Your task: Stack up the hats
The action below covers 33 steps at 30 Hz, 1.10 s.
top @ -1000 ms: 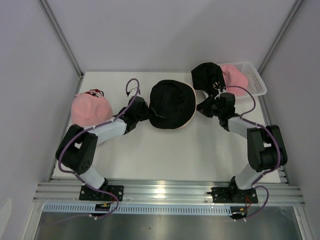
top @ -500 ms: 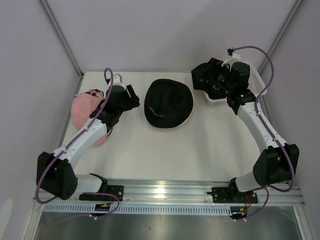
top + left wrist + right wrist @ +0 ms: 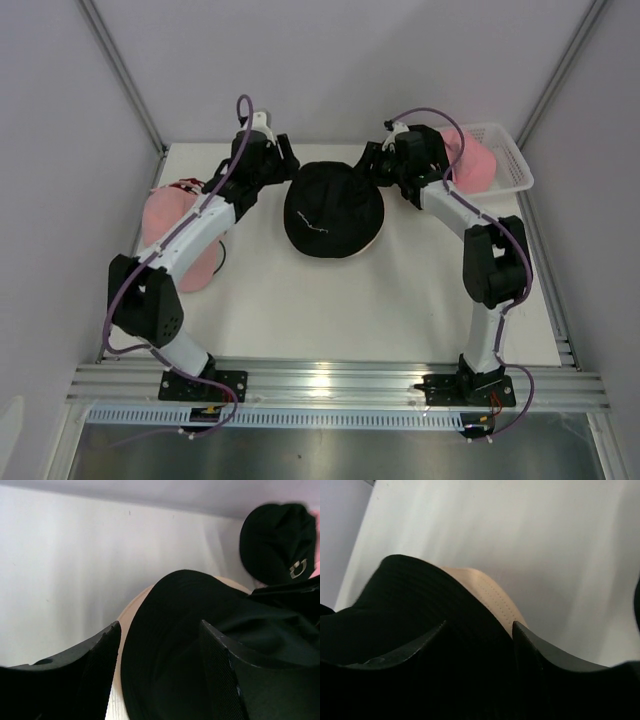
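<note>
The black fabric bucket hat lies flat at the middle of the white bench, toward its far half, directly on top of a tan fabric hat. Only a thin edge of the tan hat's brim shows past the black one. The left claw is positioned at the far-left edge of the black hat with its fingers spread, and the brim is visible in the gap between them. The right claw is positioned at the far-right edge, its fingers likewise spread over the black crown and the tan brim. A second black fabric hat with a small white logo sits beyond, near the right claw. A pink fabric hat rests in the white plastic mesh basket at the far-right corner. Another pink fabric hat lies at the left edge of the bench, partly covered by the left arm.
</note>
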Motion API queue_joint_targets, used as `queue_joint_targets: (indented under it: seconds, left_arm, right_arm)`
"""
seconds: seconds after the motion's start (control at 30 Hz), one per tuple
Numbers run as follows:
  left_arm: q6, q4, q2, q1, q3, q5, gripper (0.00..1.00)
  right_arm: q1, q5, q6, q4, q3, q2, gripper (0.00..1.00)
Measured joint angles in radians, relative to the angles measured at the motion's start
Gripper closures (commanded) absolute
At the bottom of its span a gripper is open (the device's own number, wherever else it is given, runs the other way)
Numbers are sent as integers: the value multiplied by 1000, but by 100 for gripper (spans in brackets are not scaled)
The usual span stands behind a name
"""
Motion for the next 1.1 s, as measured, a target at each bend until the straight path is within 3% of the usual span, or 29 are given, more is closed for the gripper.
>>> queue_joint_targets:
  seconds: [0.27, 0.67, 0.9, 1.1]
  left_arm:
    - [-27, -21, 161, 8, 9, 73, 42]
    - [-124, 98, 172, 16, -148, 121, 57]
    - [-108, 62, 161, 2, -206, 67, 55]
    - [-68, 18, 30, 19, -189, 28, 46]
  right_arm:
    - [41, 50, -29, -35, 20, 58, 47]
    - [96, 164, -5, -25, -123, 55, 47]
    - [151, 264, 6, -89, -143, 38, 32]
    - [76, 291, -18, -198, -46, -42, 13]
